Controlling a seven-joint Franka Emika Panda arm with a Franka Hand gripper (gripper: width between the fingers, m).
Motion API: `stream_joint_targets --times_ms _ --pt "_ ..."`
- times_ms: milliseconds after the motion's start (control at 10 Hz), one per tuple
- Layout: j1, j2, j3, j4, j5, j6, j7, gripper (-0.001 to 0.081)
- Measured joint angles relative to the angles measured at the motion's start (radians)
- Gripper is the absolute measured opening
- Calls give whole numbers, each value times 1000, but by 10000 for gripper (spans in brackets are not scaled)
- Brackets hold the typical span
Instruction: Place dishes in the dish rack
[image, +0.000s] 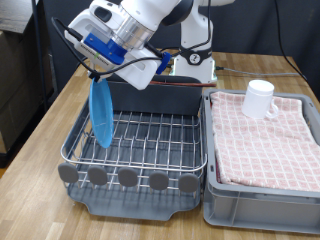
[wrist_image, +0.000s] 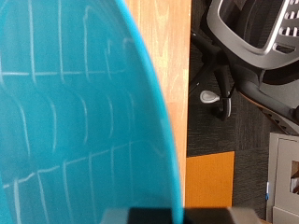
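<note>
1. Light-blue plate hangs on edge below the gripper, apparently pinched at its rim.
2. Beneath it lies the dish rack; a loose pinch could let it slip and topple.

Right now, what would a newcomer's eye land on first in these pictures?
The light-blue plate, held on edge by the gripper over the dish rack's wire grid at the exterior view's left; it fills the left half or so of the wrist view. Next, the white mug on the pink checked cloth at the right.
</note>
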Motion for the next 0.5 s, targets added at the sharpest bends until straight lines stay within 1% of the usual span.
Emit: stream_joint_targets --times_ms 500 --pt "0 9 0 -20 -20 23 42 19"
